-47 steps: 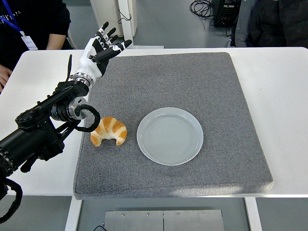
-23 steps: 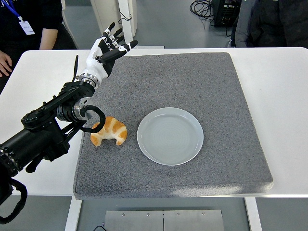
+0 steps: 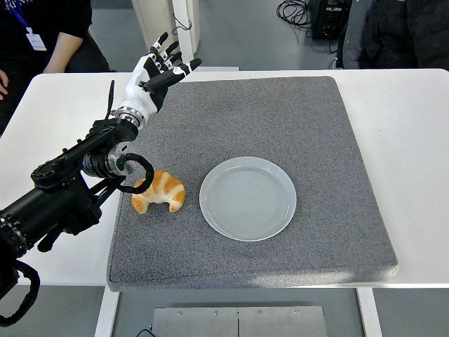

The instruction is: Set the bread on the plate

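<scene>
At the far left, a person (image 3: 49, 35) in dark clothes sits beyond the table's (image 3: 414, 140) corner, well away from my work. My left arm comes in from the left edge and reaches up over the near-left part of the grey mat (image 3: 280, 112). My left hand (image 3: 158, 70) is raised near the mat's far-left corner, fingers (image 3: 184, 68) spread and relaxed, holding nothing.

The bread (image 3: 159, 192), a croissant, lies on the mat below that hand, toward the near edge and just beside my forearm's wrist joint, so it sits behind and under my palm rather than ahead of it. Its long axis runs roughly left to right, with the tips curving down toward me. I judge that I must draw the hand back and down toward the near side before I can close on it. My left hand is the only one near it; my right arm is out of sight.

Just right of the bread, close but apart, lies the pale plate (image 3: 248, 199), bare.

Against a second ago, my hand has moved a little rightward and farther out over the mat's corner; bread and plate have not shifted.
</scene>
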Controlling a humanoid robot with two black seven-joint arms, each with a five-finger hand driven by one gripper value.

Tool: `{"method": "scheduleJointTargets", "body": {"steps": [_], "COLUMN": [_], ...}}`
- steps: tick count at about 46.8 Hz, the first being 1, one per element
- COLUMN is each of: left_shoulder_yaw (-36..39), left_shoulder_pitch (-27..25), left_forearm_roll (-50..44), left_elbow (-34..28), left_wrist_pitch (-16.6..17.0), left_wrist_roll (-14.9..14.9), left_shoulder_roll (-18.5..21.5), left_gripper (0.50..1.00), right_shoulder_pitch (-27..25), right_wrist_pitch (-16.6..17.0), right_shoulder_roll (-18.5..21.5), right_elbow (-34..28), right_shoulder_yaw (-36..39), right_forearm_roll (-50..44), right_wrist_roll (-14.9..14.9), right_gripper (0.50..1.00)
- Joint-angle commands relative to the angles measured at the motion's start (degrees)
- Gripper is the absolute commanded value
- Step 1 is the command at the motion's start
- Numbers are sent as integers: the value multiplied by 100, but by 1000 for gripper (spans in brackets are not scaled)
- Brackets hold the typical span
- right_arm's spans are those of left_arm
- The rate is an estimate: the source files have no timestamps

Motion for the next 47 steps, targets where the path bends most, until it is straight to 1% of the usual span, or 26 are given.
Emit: {"method": "scheduleJointTargets", "body": {"steps": [1,24,27,33,36,40,44,47], "left_shoulder_yaw": [-25,-78,-43,-87,-95,-104,-78,-8], "left_shoulder_pitch": [24,33,33,15,-29,-90,-257,-354], "left_forearm_roll": [0,-26,-9,-35,-88,-97,-97,-97], "left_elbow": [0,0,0,0,-9,-88,-202,-369], "left_wrist_pitch": [0,-9,-61,-325,-299,-124,175,307], "left_wrist_roll": [-9,-9,-9,53,105,289,597,825], "left_shoulder_roll": [0,-17,-17,27,44,53,88,202], "left_gripper": [974,974,974,971,969,968,966,966], "right_shoulder_pitch": [0,0,0,0,0,0,0,0], "right_wrist_pitch": [0,0,0,0,0,0,0,0], "right_shoulder_roll": [0,0,0,0,0,0,0,0], "right_elbow": [0,0,0,0,0,0,0,0], "right_shoulder_yaw": [0,0,0,0,8,0,0,0], "right_forearm_roll": [0,0,0,0,0,0,0,0], "right_wrist_roll": [0,0,0,0,0,0,0,0], "right_gripper": [1000,1000,1000,1000,1000,1000,1000,1000]}}
